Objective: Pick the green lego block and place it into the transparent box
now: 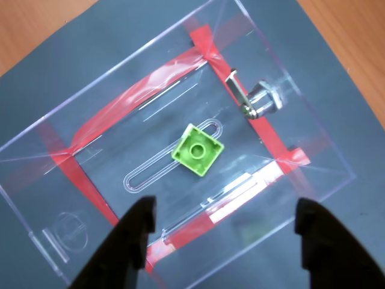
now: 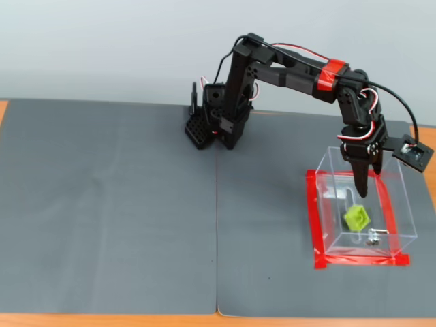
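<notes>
The green lego block (image 1: 198,150) (image 2: 356,217) lies on the floor of the transparent box (image 1: 313,108) (image 2: 406,216), tilted, with its underside socket facing up in the wrist view. Red tape runs around the box's base. My gripper (image 1: 222,220) (image 2: 362,184) hangs above the box's opening with its two black fingers spread wide apart and nothing between them. In the fixed view the fingertips reach down just inside the box's top, above the block and apart from it.
A small metal latch piece (image 1: 255,99) (image 2: 372,238) sits in the box near one wall. The box stands on a dark grey mat (image 2: 109,204) over a wooden table (image 1: 355,36). The arm's base (image 2: 218,126) is at the mat's back middle.
</notes>
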Tool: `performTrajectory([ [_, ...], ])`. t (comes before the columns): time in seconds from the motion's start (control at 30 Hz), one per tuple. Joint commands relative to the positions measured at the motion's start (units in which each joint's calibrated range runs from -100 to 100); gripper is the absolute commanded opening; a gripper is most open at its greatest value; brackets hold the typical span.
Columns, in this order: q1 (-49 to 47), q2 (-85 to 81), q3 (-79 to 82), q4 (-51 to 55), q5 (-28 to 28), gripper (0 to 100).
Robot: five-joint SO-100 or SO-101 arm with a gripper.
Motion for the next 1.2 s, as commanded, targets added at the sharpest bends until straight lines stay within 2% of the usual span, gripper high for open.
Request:
performTrajectory([
  [0.0, -0.19, -0.64, -2.23, 0.15, 0.14, 24],
  [0.1, 0.04, -1.15, -2.23, 0.15, 0.14, 19],
  [0.17, 0.26, -1.48, -2.23, 0.49, 0.14, 9],
  [0.27, 0.48, -1.57, -3.04, 3.1, 0.14, 1],
  [0.6, 7.2, -6.32, -2.14, 8.65, -0.28, 2],
  [0.83, 19.66, -14.46, -2.14, 8.65, 0.19, 2],
  [1.0, 32.04, -20.81, -1.78, 8.65, 0.19, 2],
  [1.17, 40.02, -27.43, 4.1, 7.87, 0.19, 2],
])
